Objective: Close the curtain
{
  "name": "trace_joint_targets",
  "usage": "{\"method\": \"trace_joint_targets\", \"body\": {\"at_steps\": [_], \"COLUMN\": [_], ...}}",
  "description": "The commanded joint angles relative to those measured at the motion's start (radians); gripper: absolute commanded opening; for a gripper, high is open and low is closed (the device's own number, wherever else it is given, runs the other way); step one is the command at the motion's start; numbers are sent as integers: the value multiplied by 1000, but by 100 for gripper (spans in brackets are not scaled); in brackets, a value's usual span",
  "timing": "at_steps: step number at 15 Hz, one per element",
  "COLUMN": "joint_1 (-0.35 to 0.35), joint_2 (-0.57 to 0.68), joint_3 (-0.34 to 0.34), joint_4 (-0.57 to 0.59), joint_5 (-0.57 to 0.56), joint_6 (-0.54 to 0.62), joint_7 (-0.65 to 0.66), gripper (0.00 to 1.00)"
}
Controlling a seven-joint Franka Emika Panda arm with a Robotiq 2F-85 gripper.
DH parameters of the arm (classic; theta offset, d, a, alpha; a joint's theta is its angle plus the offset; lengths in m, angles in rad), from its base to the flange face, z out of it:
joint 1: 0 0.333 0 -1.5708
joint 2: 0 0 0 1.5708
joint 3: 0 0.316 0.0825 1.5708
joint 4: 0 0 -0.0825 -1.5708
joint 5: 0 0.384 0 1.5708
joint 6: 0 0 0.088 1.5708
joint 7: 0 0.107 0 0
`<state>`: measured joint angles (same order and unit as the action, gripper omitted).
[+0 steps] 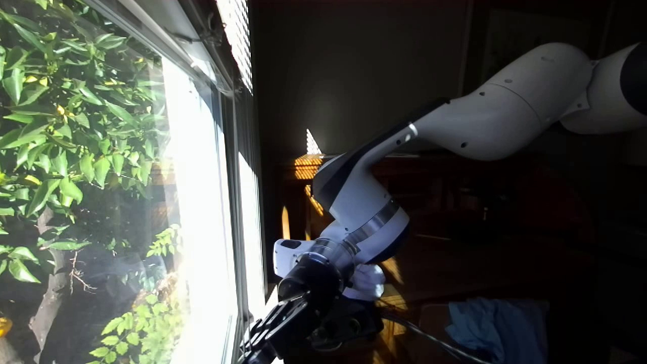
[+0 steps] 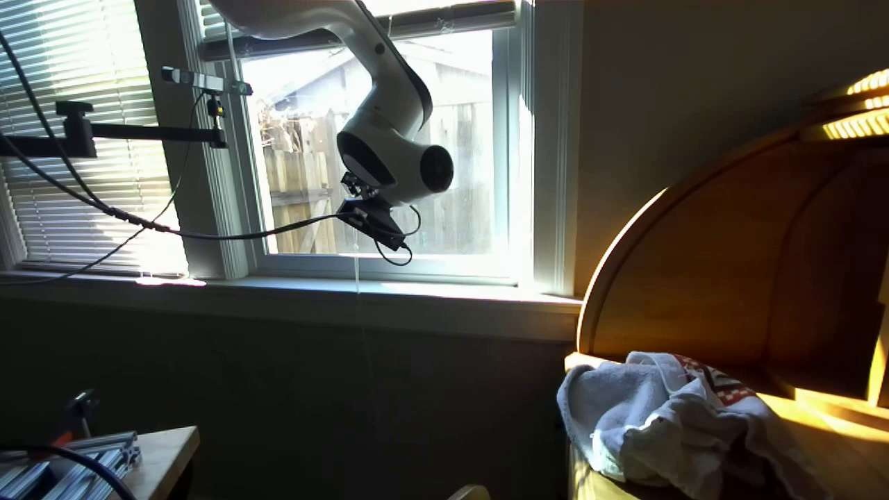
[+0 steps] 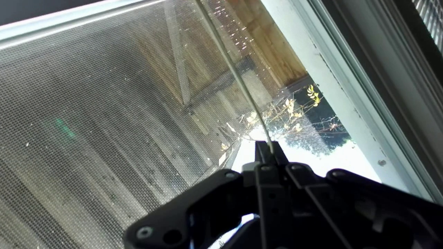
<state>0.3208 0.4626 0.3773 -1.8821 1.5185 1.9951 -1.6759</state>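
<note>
- In the wrist view, the reference item is the window. One gripper, with two fingertips, has its jaws together; one pale cord is pinched between the tips, in front of the window.
- Shown in this view alone: one insect screen across the window, and the pinch itself. A strip of slats lies beyond the window's frame; which blind it belongs to cannot be determined.
- In an exterior view, two blinds are present. The venetian blind, the task item, is gathered at the top of the window, leaving most of the glass uncovered. A second blind hangs lowered, left of the window.
- Same view: one robot arm stands before the window, hiding the gripper's tips. One wooden desk, right of the window, carries a towel heap; the number of towels cannot be determined.
- Shown in this view alone: one camera bar on one black mounting arm, left of the window.
- In an exterior view, the gripper is just beside the window; contact cannot be determined. The venetian blind is at the window's top.
- Shown in this view alone: dense green foliage through the window; blue cloth, well apart from the window.
</note>
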Motion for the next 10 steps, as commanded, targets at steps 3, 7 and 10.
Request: {"method": "trace_joint_targets", "body": {"at_steps": [3,7,10], "joint_1": [45,60,65], "joint_2": [68,86,60], "joint_3": [-17,-31,-61], "joint_4": [-16,-23,-25], "joint_5": [108,162,162], "joint_6": [-94,-161,-148], "joint_7": [34,123,112], "gripper": [0,0,0]}}
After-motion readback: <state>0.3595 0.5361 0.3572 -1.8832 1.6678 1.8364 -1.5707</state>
